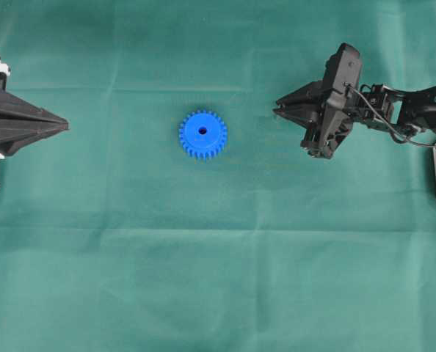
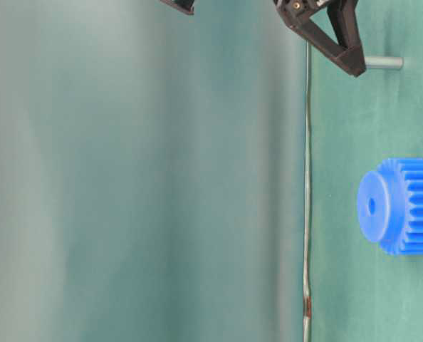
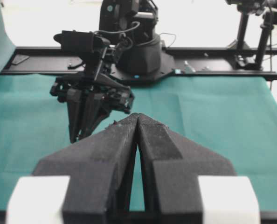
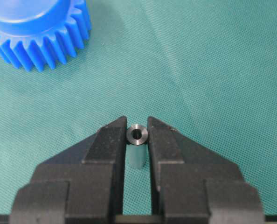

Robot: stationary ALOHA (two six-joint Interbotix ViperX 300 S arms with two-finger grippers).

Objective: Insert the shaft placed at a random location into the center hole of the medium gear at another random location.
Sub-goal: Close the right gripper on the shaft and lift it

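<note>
The medium gear (image 1: 203, 134), bright blue, lies flat on the green cloth with its center hole (image 1: 202, 131) facing up; it also shows in the table-level view (image 2: 404, 206) and at the top left of the right wrist view (image 4: 40, 32). The shaft (image 4: 137, 135), a small silvery pin seen end-on, stands upright between the fingertips of my right gripper (image 4: 137, 128), which press on both its sides. At table level the shaft (image 2: 382, 63) sticks out past those fingertips (image 2: 354, 68). My right gripper (image 1: 278, 111) is right of the gear. My left gripper (image 1: 65, 126) rests shut at the far left, tips together (image 3: 137, 115).
Green cloth (image 1: 218, 279) covers the whole table. The right arm's black base and a rail (image 3: 138, 56) stand along the far edge in the left wrist view. A camera stand (image 3: 264, 32) rises at the back right.
</note>
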